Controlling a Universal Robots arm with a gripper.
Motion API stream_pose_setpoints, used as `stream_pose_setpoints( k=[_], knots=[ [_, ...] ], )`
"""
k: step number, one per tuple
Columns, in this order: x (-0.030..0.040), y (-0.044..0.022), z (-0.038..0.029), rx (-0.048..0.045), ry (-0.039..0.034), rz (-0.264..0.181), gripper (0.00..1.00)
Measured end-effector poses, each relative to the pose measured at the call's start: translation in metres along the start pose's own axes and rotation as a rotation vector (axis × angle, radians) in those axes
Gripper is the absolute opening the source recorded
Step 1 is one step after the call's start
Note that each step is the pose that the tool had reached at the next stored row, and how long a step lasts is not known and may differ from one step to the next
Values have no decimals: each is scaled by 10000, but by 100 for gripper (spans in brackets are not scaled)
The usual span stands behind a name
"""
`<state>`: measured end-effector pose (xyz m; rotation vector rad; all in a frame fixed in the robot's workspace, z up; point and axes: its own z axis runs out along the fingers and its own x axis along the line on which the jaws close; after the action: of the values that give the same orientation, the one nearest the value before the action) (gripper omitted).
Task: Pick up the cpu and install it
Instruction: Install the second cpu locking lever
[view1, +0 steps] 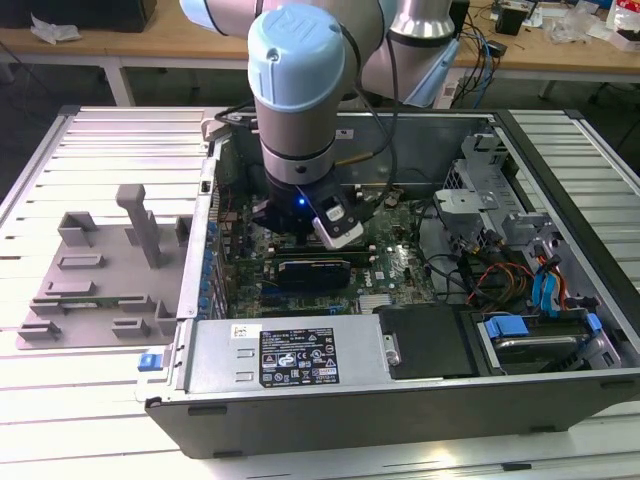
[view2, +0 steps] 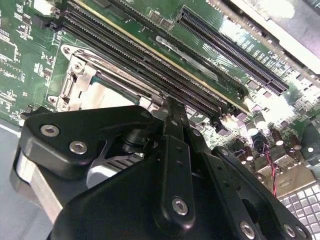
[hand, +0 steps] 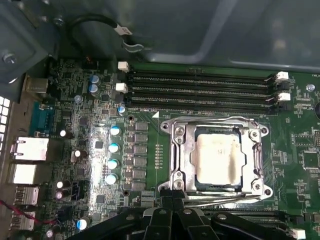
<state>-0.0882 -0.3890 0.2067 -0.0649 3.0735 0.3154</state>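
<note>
Cpu (hand: 216, 159) sits flat in socket frame (hand: 216, 155) on motherboard (hand: 150, 150), just beyond gripper (hand: 172, 212), approx 1 o'clock from it in first wrist view; gripper shut, empty.

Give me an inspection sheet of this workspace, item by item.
Surface: slatted metal table carrying an open computer case.
Job's things: cpu lies inside the socket frame on the motherboard.
Clutter: grey slotted blocks at the exterior view's left.
Gripper: gripper down inside the case, beside the socket; shut and empty.
Cables: coloured wires inside the case.
Surroundings: wooden bench behind the table.
</note>
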Motion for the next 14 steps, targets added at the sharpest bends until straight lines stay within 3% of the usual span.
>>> stream_pose_setpoints(
  k=[4,8,10,14],
  knots=[
    [47,-8,34,-281,-48,4,11],
    [87,-12,60,-438,-75,8,11],
    [95,-16,85,-478,-82,8,11],
    [103,-22,109,-473,-81,10,11]
  ],
)
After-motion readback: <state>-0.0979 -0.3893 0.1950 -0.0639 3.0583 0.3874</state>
